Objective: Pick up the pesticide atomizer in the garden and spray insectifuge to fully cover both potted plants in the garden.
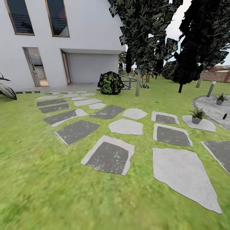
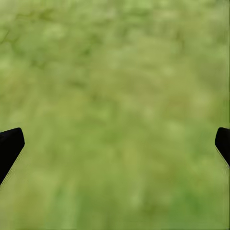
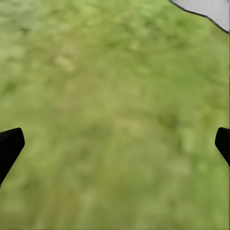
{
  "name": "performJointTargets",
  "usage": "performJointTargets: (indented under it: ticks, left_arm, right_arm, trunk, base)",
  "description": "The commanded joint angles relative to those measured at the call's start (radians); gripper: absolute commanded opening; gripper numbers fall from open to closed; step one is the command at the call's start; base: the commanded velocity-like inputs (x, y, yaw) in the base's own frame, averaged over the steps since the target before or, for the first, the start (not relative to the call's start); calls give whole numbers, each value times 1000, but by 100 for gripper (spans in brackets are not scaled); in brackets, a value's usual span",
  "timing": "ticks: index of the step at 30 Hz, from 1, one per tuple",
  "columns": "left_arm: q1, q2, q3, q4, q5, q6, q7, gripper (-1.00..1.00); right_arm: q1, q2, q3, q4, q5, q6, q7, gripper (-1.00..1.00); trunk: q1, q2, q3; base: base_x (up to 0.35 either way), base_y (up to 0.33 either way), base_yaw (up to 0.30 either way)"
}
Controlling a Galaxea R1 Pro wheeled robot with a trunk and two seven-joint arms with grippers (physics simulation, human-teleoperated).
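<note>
- The pesticide atomizer stands upright on the round stone patio, far ahead at the head view's right edge, so the right arm looks the nearer.
- Two potted plants flank it: one on a stepping stone, one on the patio; a bollard lamp stands behind.
- Left gripper and right gripper hang spread and empty over lawn; open grass and stones lie between.

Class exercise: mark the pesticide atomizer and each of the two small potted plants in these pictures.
pesticide atomizer (image 1: 225, 116): head view, on its dark body.
nearer potted plant (image 1: 197, 115): head view, on its green leaves.
farther potted plant (image 1: 220, 98): head view, on its leaves above the pot.
</note>
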Motion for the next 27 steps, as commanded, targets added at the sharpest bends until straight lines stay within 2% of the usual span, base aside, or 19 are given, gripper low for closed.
performJointTargets:
  ticks: [1,18,27]
  left_arm:
    - [0,0,1,1,1,-3,-1,100]
    - [0,0,1,1,1,-3,-1,100]
    - [0,0,1,1,1,-3,-1,100]
  right_arm:
    - [0,0,0,1,0,-3,0,100]
    - [-1,0,0,1,0,-2,0,100]
    - [-1,0,0,1,0,-2,0,100]
  trunk:
    - [0,0,-3]
    - [0,0,-29]
    - [0,0,-32]
  base:
    - [339,0,0]
    - [339,0,0]
    - [339,0,0]
